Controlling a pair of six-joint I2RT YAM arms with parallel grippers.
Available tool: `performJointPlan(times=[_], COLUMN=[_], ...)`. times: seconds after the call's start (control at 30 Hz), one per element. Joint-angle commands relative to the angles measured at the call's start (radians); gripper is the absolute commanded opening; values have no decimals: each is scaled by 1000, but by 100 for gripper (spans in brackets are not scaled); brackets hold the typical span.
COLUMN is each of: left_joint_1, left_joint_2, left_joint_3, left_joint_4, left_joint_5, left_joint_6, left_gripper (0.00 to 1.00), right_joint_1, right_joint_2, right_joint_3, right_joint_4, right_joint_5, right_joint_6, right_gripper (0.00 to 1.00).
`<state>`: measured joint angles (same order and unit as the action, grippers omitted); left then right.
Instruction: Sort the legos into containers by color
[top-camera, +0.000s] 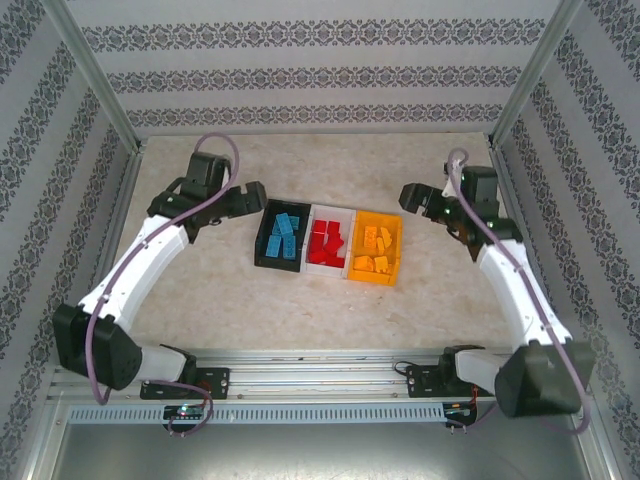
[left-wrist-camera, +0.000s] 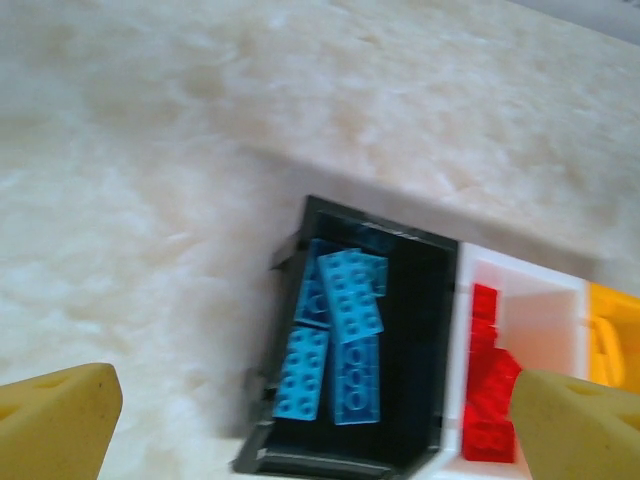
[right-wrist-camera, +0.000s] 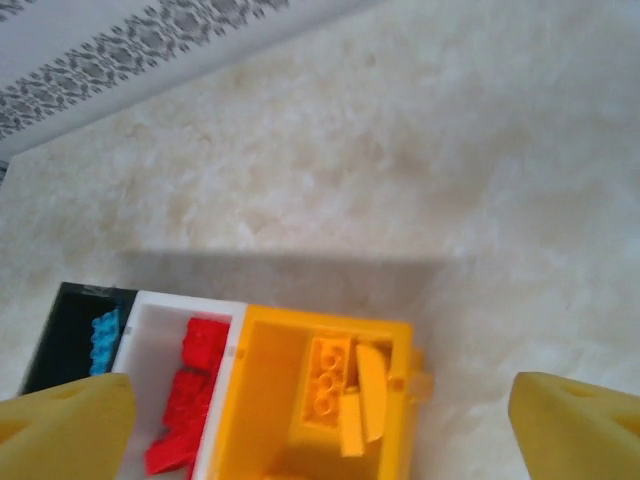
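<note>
The pale worktop (top-camera: 300, 310) carries three bins in a row. The white bin (top-camera: 330, 212) sits in the middle, with the black bin (top-camera: 262, 252) touching its left side and the orange bin (top-camera: 376, 279) its right. The left end effector (top-camera: 248, 198) is left of the white bin and the right end effector (top-camera: 415, 197) is right of it, both spread wide and holding nothing. Red legos (top-camera: 324, 243) lie in the white bin, blue legos (top-camera: 283, 237) in the black bin, and yellow legos (top-camera: 375, 250) in the orange bin.
</note>
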<state>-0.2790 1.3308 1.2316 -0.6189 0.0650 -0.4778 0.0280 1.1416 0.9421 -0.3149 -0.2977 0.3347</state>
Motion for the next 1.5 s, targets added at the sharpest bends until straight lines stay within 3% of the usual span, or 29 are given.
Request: performJointPlan(times=[0.0,0.17,0.27,0.37,0.53,0.7,1.03,1.1,1.47], left_joint_1=[-2,-1,3,31,80,140,238,252,280], left_joint_2=[-117,-384,-572,-688,-716,-623,-244,-154,180], left_joint_3=[-117,-523,-742,-831,-853,-898,-884,-877,-834], left_joint_4=[111,437,614,610,566,713,1072,1142,1463], left_joint_5=[-103,-372,-451,-512,-492,-466,-346,-307,-69], left_joint_6=[67,153,227,260,306,331,372,385,470], left_gripper=[100,100,100,100,100,100,100,100,100], right_joint_1=[-5,-62,-104,-123,-123,-126,-77,-73,-52], right_joint_2=[-54,-25,29,94,183,290,394,360,371], right_joint_3=[-154,-272,-324,-355,-388,-409,-587,-566,-552], right_joint_4=[318,363,422,488,644,864,1312,1212,1203], right_joint_5=[56,68,59,54,44,60,124,146,189], right_joint_6=[-209,-269,-287,-303,-283,-272,-288,-297,-309], right_gripper=[98,98,98,98,98,98,98,98,98])
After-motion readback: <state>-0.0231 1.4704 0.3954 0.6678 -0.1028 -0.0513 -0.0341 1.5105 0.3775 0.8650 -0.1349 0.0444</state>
